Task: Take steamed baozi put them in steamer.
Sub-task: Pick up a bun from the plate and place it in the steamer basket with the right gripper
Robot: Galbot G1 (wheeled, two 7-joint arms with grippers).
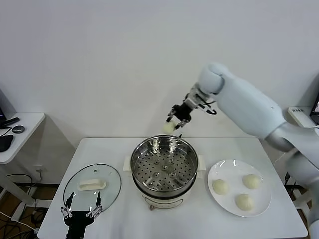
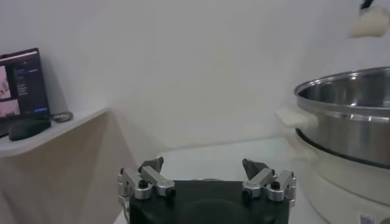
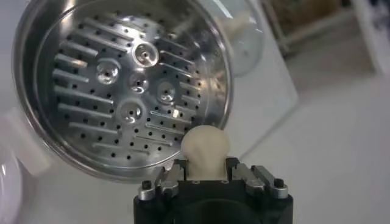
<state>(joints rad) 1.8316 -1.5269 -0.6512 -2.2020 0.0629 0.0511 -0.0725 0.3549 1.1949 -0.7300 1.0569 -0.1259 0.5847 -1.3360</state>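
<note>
Right gripper (image 1: 175,119): clenched on one baozi (image 1: 168,127), held in the air above the steamer's far rim (not touching it).
Steamer (image 1: 185,149): mid-table, perforated tray bare.
Plate (image 1: 215,172): just right of the steamer, three baozi (image 1: 220,186) apart from each other.
Left gripper (image 1: 81,211): released, parked low at the near table edge over the glass lid (image 1: 75,186).
Table (image 1: 99,149): white, against a plain wall; side desk (image 1: 30,122) well left.
</note>
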